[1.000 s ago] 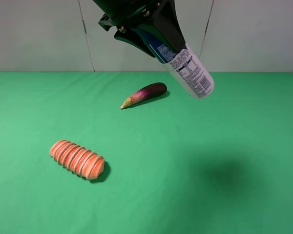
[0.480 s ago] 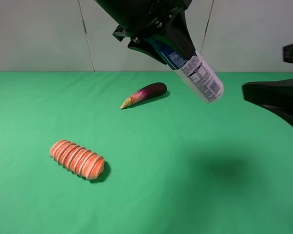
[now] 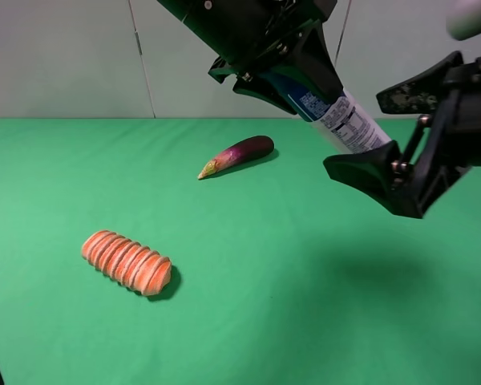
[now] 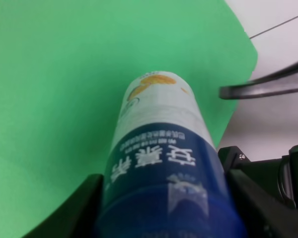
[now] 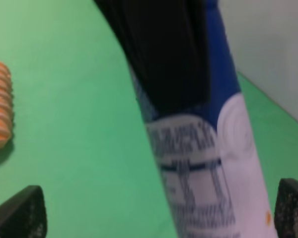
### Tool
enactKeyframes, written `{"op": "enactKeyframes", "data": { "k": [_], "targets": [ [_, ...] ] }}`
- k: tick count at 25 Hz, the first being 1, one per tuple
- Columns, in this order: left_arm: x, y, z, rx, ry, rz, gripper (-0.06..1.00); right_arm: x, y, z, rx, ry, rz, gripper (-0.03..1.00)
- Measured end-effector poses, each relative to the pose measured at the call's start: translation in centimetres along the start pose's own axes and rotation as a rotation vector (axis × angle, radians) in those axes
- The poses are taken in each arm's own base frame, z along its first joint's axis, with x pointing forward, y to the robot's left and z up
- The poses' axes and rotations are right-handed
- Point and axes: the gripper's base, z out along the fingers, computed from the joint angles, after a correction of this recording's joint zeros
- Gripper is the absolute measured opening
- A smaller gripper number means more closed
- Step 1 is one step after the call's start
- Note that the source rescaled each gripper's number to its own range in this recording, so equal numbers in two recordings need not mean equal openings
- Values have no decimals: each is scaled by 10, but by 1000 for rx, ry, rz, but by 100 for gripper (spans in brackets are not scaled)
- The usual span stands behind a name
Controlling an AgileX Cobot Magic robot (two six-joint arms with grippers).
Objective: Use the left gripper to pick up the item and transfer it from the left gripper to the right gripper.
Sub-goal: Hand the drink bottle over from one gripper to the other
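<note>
Within the last second the right gripper (image 3: 354, 134) has come in from the right edge, and the left gripper (image 3: 297, 76) has carried the spray can (image 3: 349, 124) further right to meet it.

From the high camera, the can hangs tilted well above the green surface (image 3: 305, 321). Its cap end is pinched in the left jaws. Its white bottom end points between the spread right jaws, which bracket it without visibly touching. The eggplant (image 3: 240, 151) and the orange ribbed loaf (image 3: 127, 262) lie apart below.

The left wrist camera shows the can clamped at its blue part, with a right finger (image 4: 268, 87) beyond its far end.

The right wrist camera shows the can in the right part of the gap between the wide-set fingertips (image 5: 20, 213).

The handover looks ready: the right jaws likely need only close, then the left can release.
</note>
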Motion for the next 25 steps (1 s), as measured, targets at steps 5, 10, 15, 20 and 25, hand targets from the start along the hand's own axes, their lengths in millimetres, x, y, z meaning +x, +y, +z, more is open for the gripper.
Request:
{"op": "enactKeyframes", "data": {
  "k": [5,10,15,20,25],
  "targets": [
    [0,0,0,3,-4,-2,1,-1,-3,19,20,-4,-1,100],
    [0,0,0,3,-4,1,1,3,-5,38,26,21,2,100],
    [0,0,0,6,3,2,1,6,-6,55,40,30,-1,100],
    [1,0,0,8,10,3,1,8,-7,64,50,30,-8,100],
    [1,0,0,8,10,4,1,8,-8,64,53,27,-13,100]
  ]
}}
